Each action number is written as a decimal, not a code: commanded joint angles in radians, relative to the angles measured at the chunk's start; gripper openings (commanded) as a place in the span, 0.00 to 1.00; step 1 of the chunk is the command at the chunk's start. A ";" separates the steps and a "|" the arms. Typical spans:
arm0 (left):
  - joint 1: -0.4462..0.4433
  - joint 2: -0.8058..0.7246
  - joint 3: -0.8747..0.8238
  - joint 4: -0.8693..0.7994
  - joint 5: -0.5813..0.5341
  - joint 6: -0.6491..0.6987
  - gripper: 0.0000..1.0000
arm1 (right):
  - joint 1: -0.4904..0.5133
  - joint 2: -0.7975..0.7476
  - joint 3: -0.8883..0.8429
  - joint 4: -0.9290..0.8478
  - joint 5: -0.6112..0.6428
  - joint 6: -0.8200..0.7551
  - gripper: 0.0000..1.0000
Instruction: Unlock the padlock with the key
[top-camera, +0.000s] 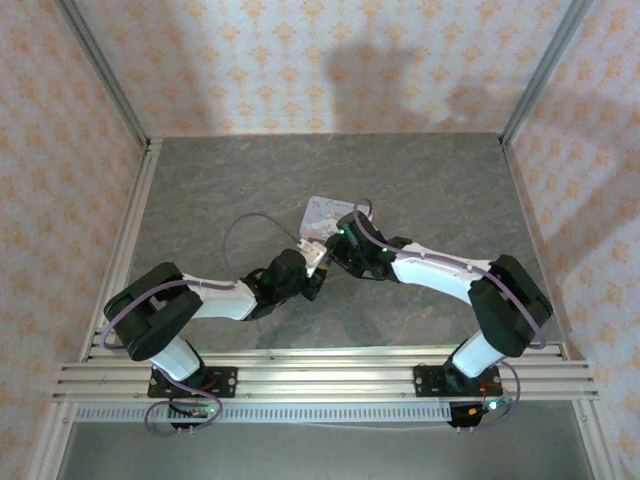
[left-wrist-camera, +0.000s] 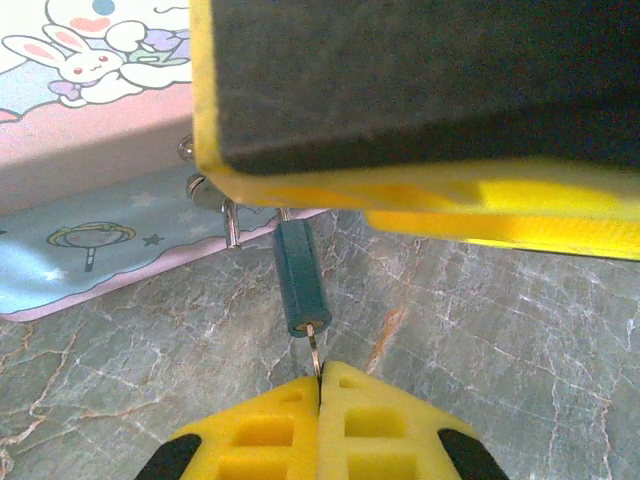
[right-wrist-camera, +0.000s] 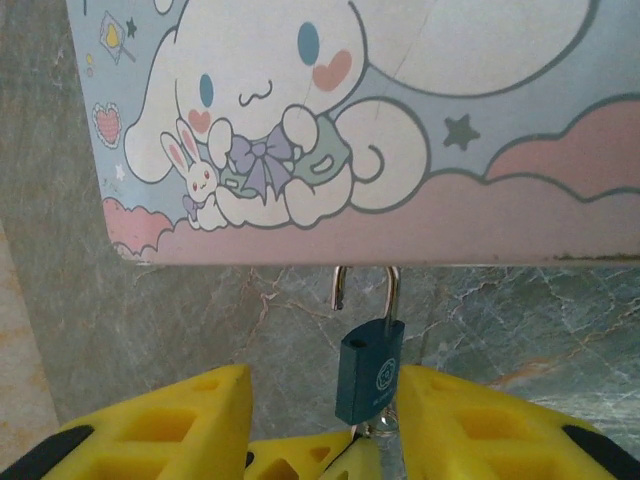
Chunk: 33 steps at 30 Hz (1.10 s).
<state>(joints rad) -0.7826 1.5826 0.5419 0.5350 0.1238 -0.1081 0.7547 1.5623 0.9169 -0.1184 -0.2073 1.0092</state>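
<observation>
Step in hand: key-turning. Left fingers (left-wrist-camera: 332, 398) clamp key (left-wrist-camera: 314, 350), seated in padlock (left-wrist-camera: 300, 275) base. Right fingers (right-wrist-camera: 440, 410) part-open, straddling padlock, not gripping. Next, likely: steady body, twist key.

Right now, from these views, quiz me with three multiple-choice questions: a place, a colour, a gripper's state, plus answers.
1. Where is the padlock? A) hanging at the edge of the cartoon tin; B) atop the tin's lid; C) far from the tin.
2. Padlock body colour? A) red; B) silver; C) dark teal.
3. Left gripper? A) wide open; B) shut on the key; C) shut on the tin.
Answers: 1 A, it hangs from the tin's edge; 2 C, teal in both wrist views; 3 B, it pinches the key just under the padlock.
</observation>
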 joint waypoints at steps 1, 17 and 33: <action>0.011 -0.006 0.014 0.036 0.002 -0.016 0.00 | 0.014 -0.002 -0.009 -0.001 -0.004 -0.018 0.42; 0.012 0.001 -0.011 0.087 0.022 -0.027 0.00 | 0.015 0.095 0.017 -0.015 0.007 0.002 0.35; 0.012 -0.009 -0.036 0.100 0.024 -0.013 0.00 | 0.015 0.139 0.051 -0.052 0.026 -0.032 0.10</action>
<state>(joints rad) -0.7761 1.5829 0.5194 0.5888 0.1471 -0.1268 0.7696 1.6814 0.9447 -0.1253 -0.2123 0.9897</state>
